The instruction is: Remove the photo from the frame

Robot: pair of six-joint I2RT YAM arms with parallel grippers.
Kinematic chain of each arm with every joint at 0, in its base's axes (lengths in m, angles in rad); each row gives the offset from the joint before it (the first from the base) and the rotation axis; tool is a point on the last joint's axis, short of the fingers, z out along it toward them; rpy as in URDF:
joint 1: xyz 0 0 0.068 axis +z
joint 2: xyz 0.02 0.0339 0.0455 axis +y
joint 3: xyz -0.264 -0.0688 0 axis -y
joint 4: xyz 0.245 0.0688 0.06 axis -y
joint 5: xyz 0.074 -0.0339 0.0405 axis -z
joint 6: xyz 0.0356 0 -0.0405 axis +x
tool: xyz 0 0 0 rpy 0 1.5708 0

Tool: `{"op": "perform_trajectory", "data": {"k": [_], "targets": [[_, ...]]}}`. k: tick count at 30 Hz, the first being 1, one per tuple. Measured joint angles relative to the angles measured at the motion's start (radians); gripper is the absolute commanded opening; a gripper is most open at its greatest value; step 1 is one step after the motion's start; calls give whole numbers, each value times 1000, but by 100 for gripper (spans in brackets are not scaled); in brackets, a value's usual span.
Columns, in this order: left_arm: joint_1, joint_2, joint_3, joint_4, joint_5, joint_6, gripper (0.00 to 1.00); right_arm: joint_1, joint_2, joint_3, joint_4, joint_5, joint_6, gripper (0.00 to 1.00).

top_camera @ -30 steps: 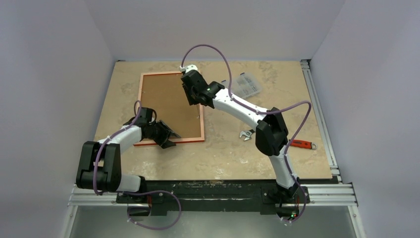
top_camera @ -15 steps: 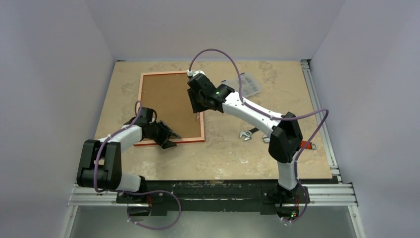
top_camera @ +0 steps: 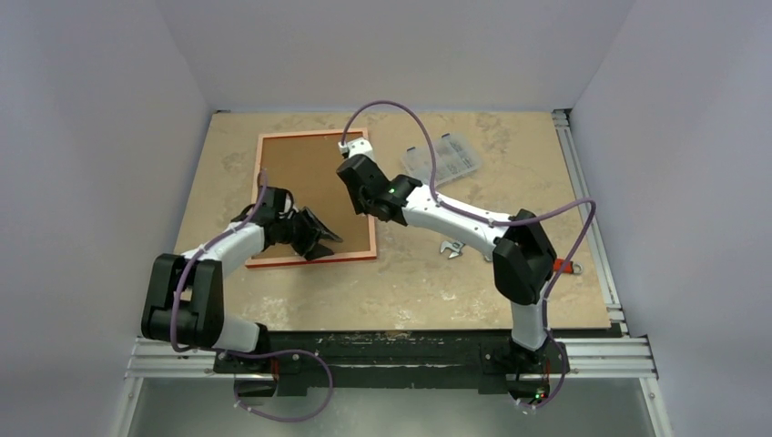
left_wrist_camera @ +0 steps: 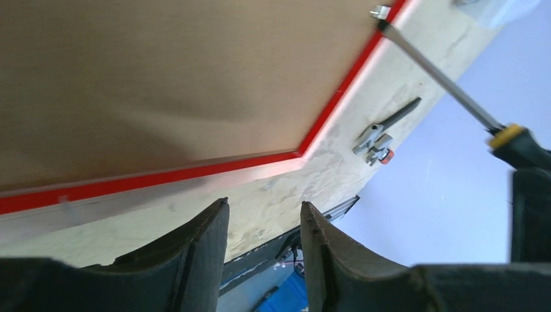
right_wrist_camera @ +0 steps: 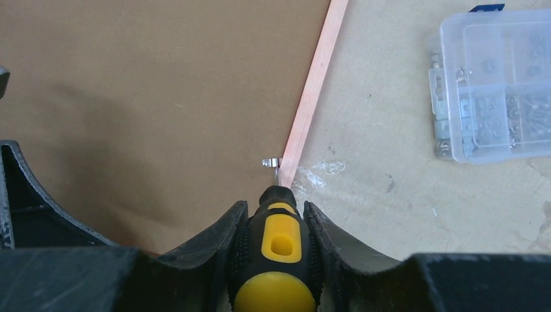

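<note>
The frame (top_camera: 314,259) lies face down, thin red rim around the brown board back (top_camera: 305,187) of the photo; the print side is hidden. My right gripper (top_camera: 367,208) is shut on a black-and-yellow screwdriver (right_wrist_camera: 281,253), whose tip meets a small metal clip (right_wrist_camera: 269,162) on the frame's right edge (right_wrist_camera: 318,78). My left gripper (top_camera: 319,238) hovers open and empty over the frame's near edge (left_wrist_camera: 195,172); nothing sits between its fingers (left_wrist_camera: 211,227). The screwdriver shaft (left_wrist_camera: 435,75) shows in the left wrist view.
A clear plastic parts box (top_camera: 443,157) sits right of the frame's far corner. A small wrench (top_camera: 452,248) and a red-handled tool (top_camera: 560,266) lie on the marbled table (top_camera: 510,191) to the right, behind the right arm. Walls enclose three sides.
My right gripper has carried the screwdriver nearer along the frame's right edge. My left gripper has shifted right and farther in, over the frame's near edge.
</note>
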Motion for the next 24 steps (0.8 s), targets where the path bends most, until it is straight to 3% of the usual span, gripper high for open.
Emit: {"op": "perform_trajectory", "data": {"k": [14, 24], "targets": [[-46, 57, 35, 16, -90, -62, 37, 79, -41, -175, 254, 210, -30, 0], [-40, 58, 35, 16, -140, -78, 37, 144, -56, -400, 706, 418, -93, 0]]}}
